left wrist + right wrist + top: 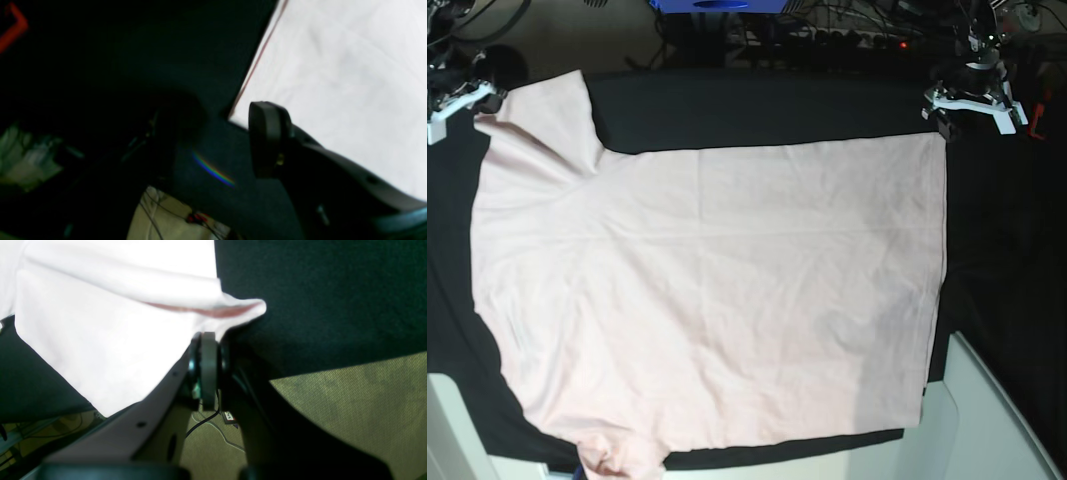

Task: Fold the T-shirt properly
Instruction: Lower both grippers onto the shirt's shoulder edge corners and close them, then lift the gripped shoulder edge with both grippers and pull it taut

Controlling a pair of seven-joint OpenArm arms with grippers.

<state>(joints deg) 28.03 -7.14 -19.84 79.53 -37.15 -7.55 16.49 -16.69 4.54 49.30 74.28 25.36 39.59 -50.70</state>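
The pale pink T-shirt (717,290) lies spread flat, plain side up, on the black cloth (757,110). One sleeve reaches toward the far left corner. In the right wrist view my right gripper (208,338) is shut on the sleeve's edge (233,311), which lifts slightly off the cloth. In the base view that gripper (477,100) sits at the far left. My left gripper (945,118) hovers at the shirt's far right hem corner. In the left wrist view its jaws (217,113) stand open, with the hem corner (233,115) lying just beyond them, ungripped.
White panels stand at the near right (992,420) and near left (452,430) corners. Cables and a power strip (847,35) run behind the table's far edge. Olive carpet (350,406) shows below the table edge in the right wrist view.
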